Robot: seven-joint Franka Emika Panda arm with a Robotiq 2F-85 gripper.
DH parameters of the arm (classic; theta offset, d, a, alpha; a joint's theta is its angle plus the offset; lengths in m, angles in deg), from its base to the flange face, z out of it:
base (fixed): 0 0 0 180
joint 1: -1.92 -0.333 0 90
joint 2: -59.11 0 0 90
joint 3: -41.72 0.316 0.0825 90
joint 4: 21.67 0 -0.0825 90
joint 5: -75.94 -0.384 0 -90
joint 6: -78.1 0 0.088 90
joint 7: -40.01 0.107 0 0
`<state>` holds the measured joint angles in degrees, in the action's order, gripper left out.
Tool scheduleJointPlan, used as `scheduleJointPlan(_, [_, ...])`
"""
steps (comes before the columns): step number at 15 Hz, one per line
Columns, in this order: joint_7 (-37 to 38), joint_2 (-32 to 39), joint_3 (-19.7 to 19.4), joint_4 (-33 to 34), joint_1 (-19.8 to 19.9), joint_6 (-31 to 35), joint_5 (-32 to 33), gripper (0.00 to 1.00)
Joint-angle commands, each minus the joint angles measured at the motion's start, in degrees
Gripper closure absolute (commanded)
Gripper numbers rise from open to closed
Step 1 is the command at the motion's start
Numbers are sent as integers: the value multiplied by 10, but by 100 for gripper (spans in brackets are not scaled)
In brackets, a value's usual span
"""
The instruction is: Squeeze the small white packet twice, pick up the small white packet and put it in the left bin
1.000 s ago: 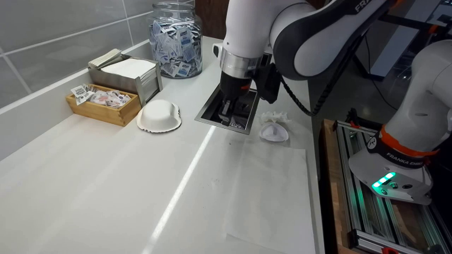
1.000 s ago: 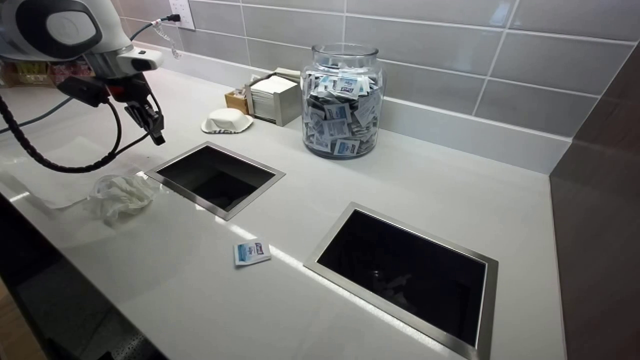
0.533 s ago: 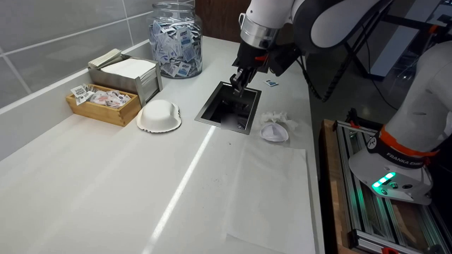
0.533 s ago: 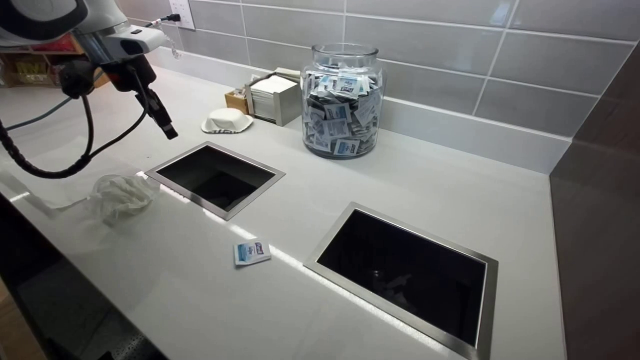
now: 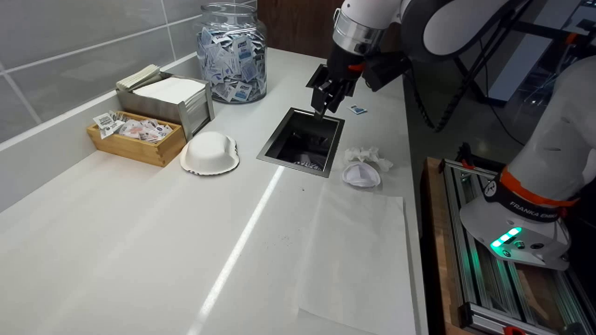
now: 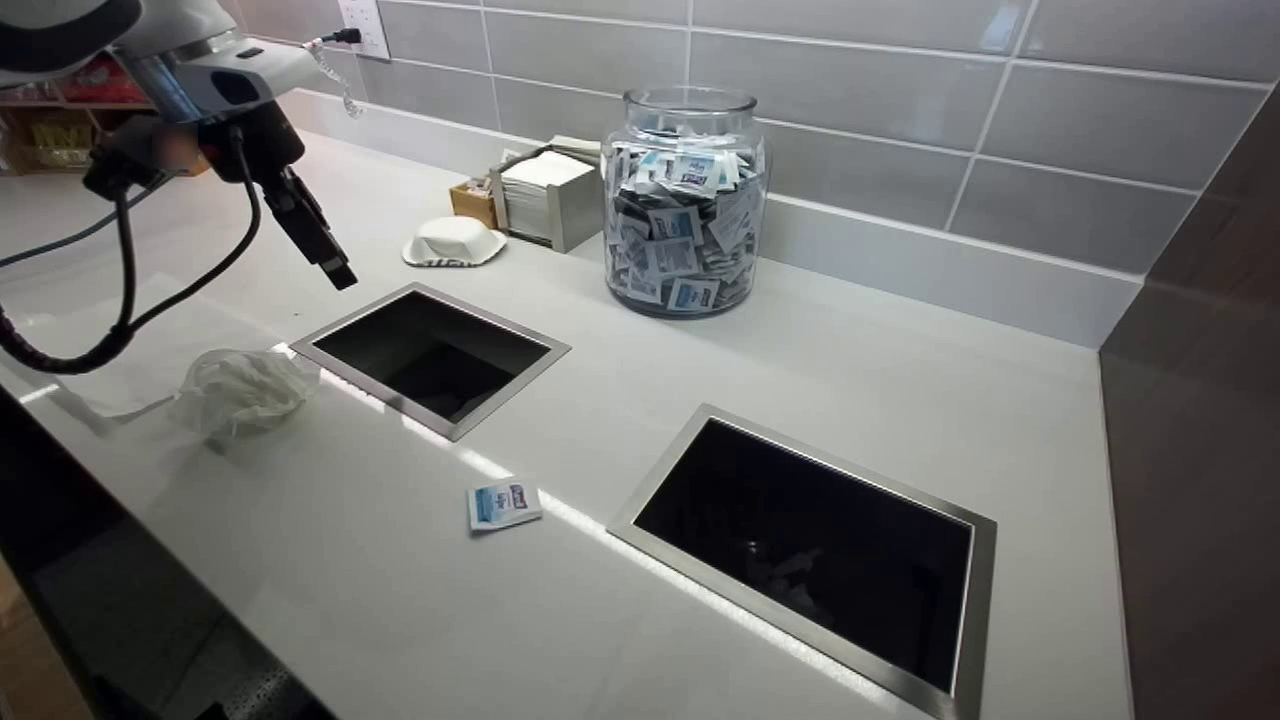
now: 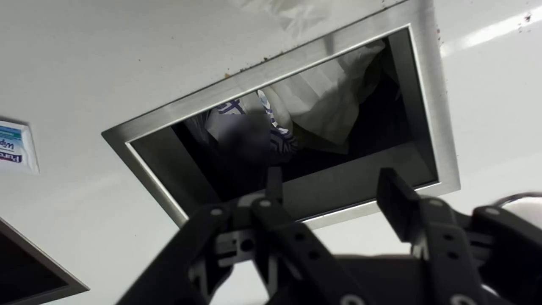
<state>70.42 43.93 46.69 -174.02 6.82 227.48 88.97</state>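
Observation:
A small white packet (image 6: 503,505) with blue print lies flat on the counter between the two bins. It also shows in an exterior view as the packet (image 5: 357,109) beyond the gripper, and as the packet (image 7: 16,146) cut off by the wrist view's left edge. My gripper (image 7: 330,171) is open, with nothing between its fingers. It hangs tilted above the left bin (image 6: 510,390), well apart from the packet. Inside that bin (image 7: 237,86), crumpled paper and a blue-patterned item show. A blurred patch hides some of the contents.
The right bin (image 6: 978,600) has dark contents. Along the wall stand a glass jar (image 6: 685,220) of wipes, a napkin holder (image 5: 198,109) and a wooden box (image 5: 125,146) of packets. An upturned bowl (image 5: 209,153) and crumpled plastic (image 6: 250,390) lie near the left bin.
My gripper has risen and shifted from the bin's near end toward its far end as seen in an exterior view, and its fingers have come apart. The packet has stayed put.

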Motion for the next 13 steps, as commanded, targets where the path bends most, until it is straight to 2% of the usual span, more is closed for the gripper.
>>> scheduleJointPlan(1, [25,-29,19,-25,18,-3,14,6])
scheduleJointPlan(3, [36,-36,25,-29,25,-4,16,0])
scheduleJointPlan(6, [69,-49,34,-33,36,-9,16,0])
scheduleJointPlan(8, [46,-58,19,-42,21,14,-20,0])
scheduleJointPlan(9, [43,-30,24,-16,27,0,-8,0])
scheduleJointPlan(13, [42,-44,25,-23,28,0,-13,0])
